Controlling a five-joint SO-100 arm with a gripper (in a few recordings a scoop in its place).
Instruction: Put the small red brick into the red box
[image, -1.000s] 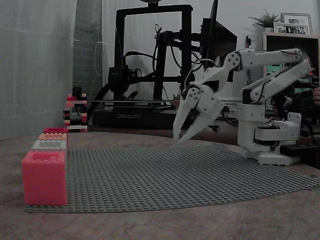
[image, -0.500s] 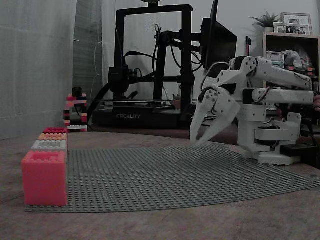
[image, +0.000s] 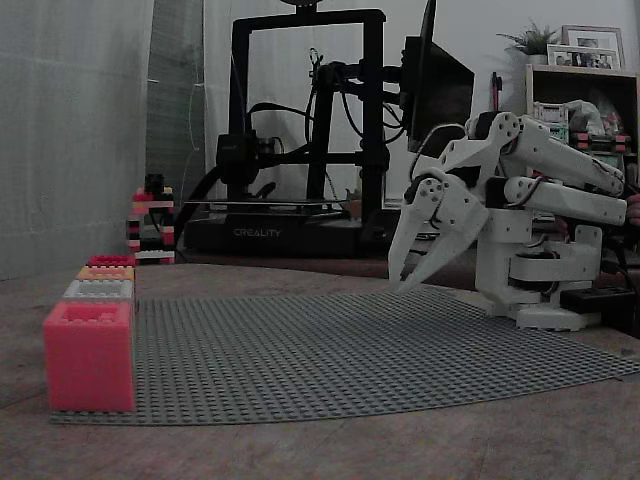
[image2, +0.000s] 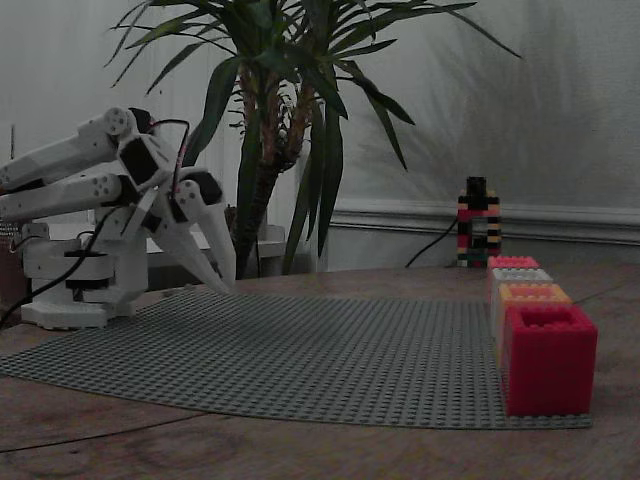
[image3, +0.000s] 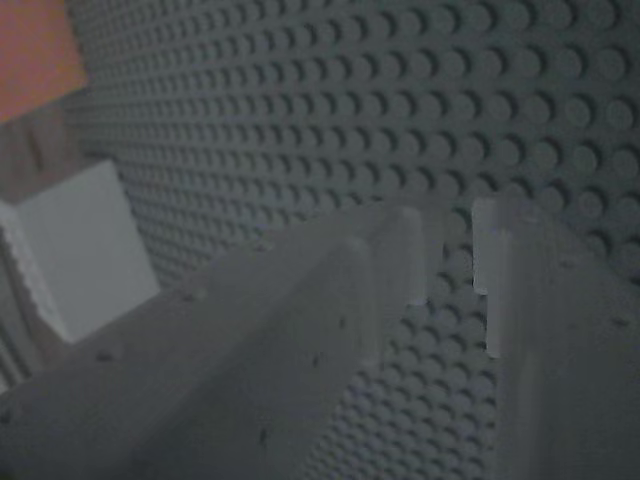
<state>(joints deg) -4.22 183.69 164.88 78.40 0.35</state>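
Far from end effector (image: 400, 285), red box (image: 88, 355)

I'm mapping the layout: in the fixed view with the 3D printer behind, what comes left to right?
Red box → stack of mixed-colour bricks → 3D printer → gripper → arm base.

Dim pictures, a blurred wrist view, cropped edges

In the wrist view the gripper (image3: 450, 290) is a soft blur low over the studded baseplate (image3: 420, 110), its fingers running off the bottom edge; an orange patch (image3: 35, 45) beyond the baseplate's edge is cropped at the top-left corner and too blurred to identify.
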